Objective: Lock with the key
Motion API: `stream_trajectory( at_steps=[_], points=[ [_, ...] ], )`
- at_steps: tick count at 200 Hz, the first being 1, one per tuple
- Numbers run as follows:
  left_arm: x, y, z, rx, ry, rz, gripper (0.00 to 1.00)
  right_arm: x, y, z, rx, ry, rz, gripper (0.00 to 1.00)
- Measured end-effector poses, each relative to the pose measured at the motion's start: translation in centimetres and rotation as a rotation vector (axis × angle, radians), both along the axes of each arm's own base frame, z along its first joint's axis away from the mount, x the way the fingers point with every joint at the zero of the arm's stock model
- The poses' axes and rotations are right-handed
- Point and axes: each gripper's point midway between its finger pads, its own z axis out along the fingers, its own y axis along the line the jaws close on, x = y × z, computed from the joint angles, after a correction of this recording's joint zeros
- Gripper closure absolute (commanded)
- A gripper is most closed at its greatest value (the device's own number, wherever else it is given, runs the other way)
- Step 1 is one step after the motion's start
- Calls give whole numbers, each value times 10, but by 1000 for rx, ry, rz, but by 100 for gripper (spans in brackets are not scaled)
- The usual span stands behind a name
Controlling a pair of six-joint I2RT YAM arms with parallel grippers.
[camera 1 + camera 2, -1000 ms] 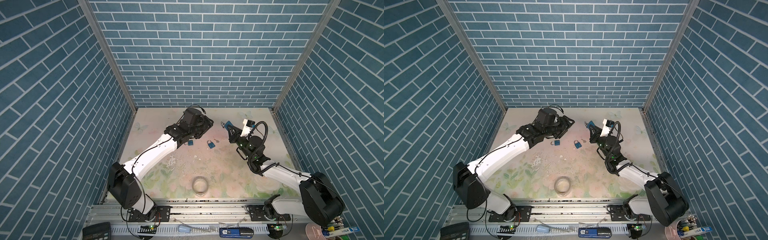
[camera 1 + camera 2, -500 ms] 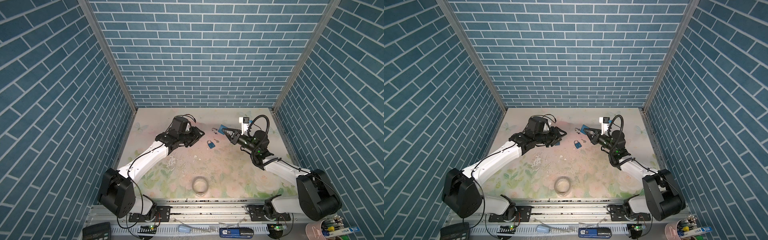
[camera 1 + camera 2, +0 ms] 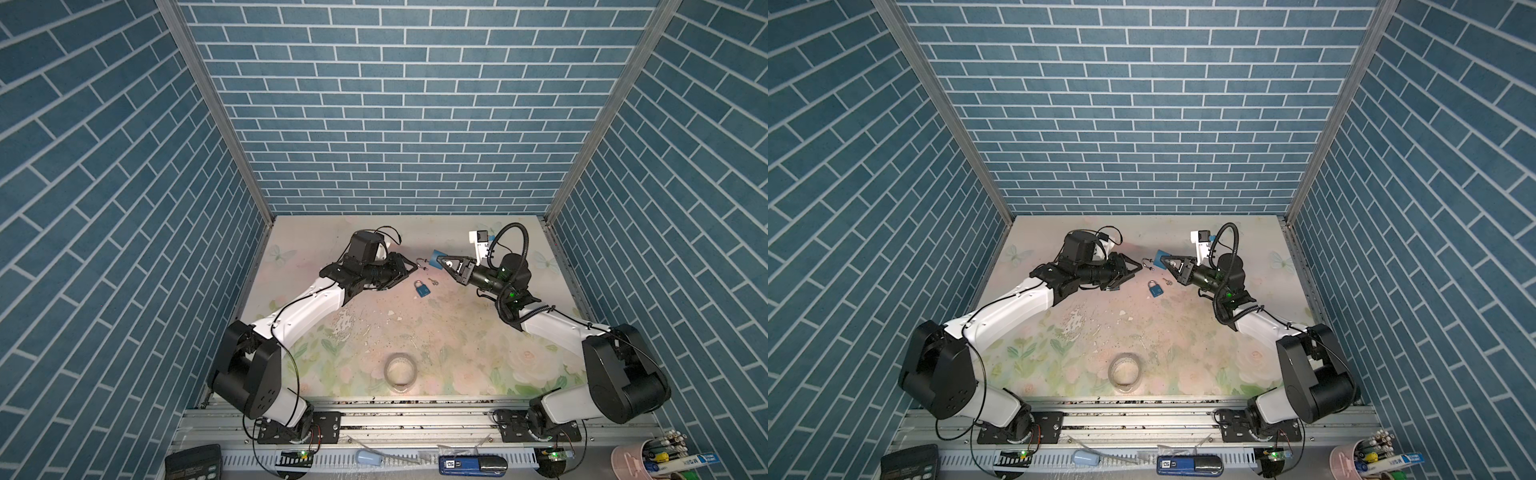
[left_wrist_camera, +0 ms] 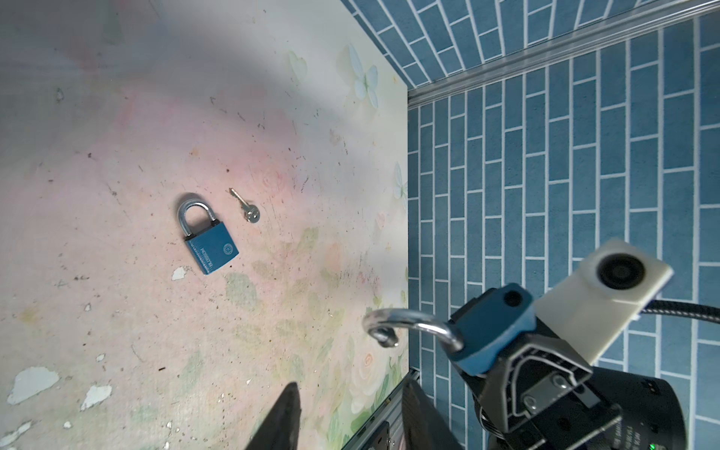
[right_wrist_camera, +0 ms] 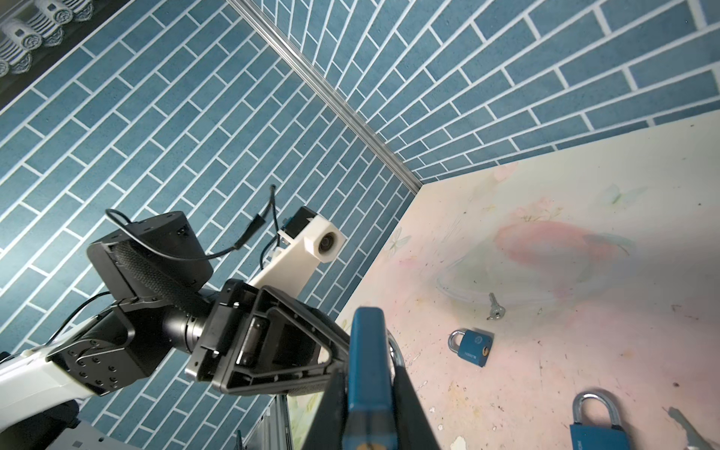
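The right gripper [image 3: 445, 263] clamped a blue padlock with open steel shackle [image 3: 435, 258] above the floral table [image 3: 374, 328], shackle toward the left gripper [image 3: 410, 270], probably for closing it. The left jaws stood partly apart, empty. The small silver key [image 3: 433, 282] lay beside a second blue padlock [image 3: 422, 288], with free room around.

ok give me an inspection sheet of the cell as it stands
surface: floral mat, scuffed, white flakes scattered
job's things: held padlock, shackle open; nearer padlock and farther padlock lie on the mat; key beside the farther one, apart
clutter: tape roll near the front edge
grippers: right gripper shut on the held padlock's body; left gripper jaws apart, empty, tips near the shackle
cables: black lead over left wrist, corrugated hose over right wrist, both clear of the padlocks
surroundings: blue brick walls; pen cup by the front rail
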Motion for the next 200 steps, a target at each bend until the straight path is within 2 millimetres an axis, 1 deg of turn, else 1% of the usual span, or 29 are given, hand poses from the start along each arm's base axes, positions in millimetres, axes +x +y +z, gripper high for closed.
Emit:
stream_trajectory(
  at_steps=[19,61,82,135,171,200],
  points=[
    [1,0,4,-1,-24,-6,60,0,0,-2,5,18,2,100],
    [-1,-1,4,-1,-32,-22,64,-1,0,0,9,27,1,100],
    [0,-4,4,-11,-34,-29,66,-3,-1,4,12,19,1,100],
    [1,-9,-9,-18,14,-43,66,-4,0,5,13,17,4,100],
    [1,-12,-3,-50,24,-46,65,-5,1,5,13,17,6,100],
    [1,-13,-1,-56,26,-44,68,-6,1,7,18,9,10,100]
  ],
)
